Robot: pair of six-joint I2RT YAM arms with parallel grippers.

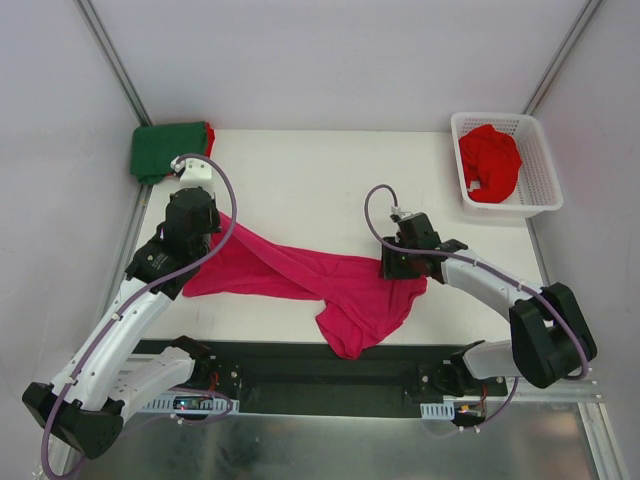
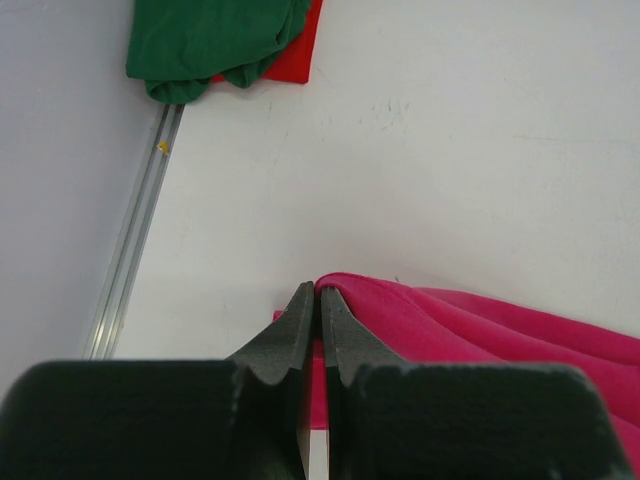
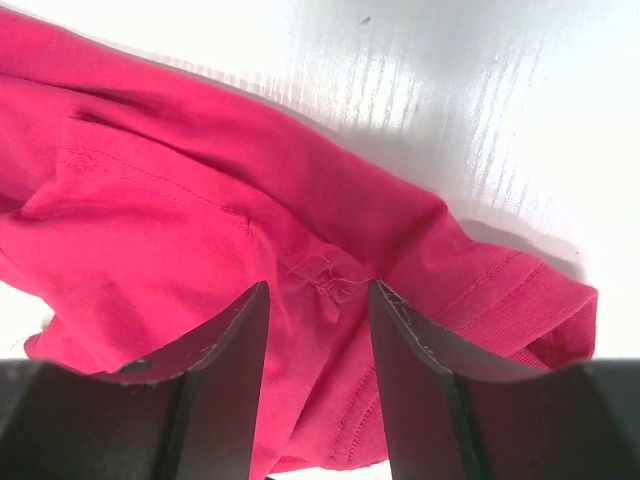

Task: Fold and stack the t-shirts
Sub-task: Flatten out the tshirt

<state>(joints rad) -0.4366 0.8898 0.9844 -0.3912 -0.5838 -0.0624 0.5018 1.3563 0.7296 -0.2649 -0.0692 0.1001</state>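
Note:
A magenta-pink t-shirt (image 1: 300,270) lies crumpled and stretched across the table's front middle, one part hanging over the near edge. My left gripper (image 1: 207,228) is shut on its left edge; in the left wrist view the fingertips (image 2: 318,290) pinch a fold of the pink cloth (image 2: 480,330). My right gripper (image 1: 397,268) is open over the shirt's right end, its jaws (image 3: 318,292) straddling a seam of the cloth (image 3: 200,200). A folded dark green t-shirt (image 1: 168,148) lies on a red one (image 1: 209,135) at the far left corner. Another red t-shirt (image 1: 490,162) sits bunched in the basket.
A white lattice basket (image 1: 545,195) stands at the far right corner. A metal frame rail (image 2: 135,240) runs along the table's left edge beside the white wall. The green and red stack also shows at the top of the left wrist view (image 2: 210,40).

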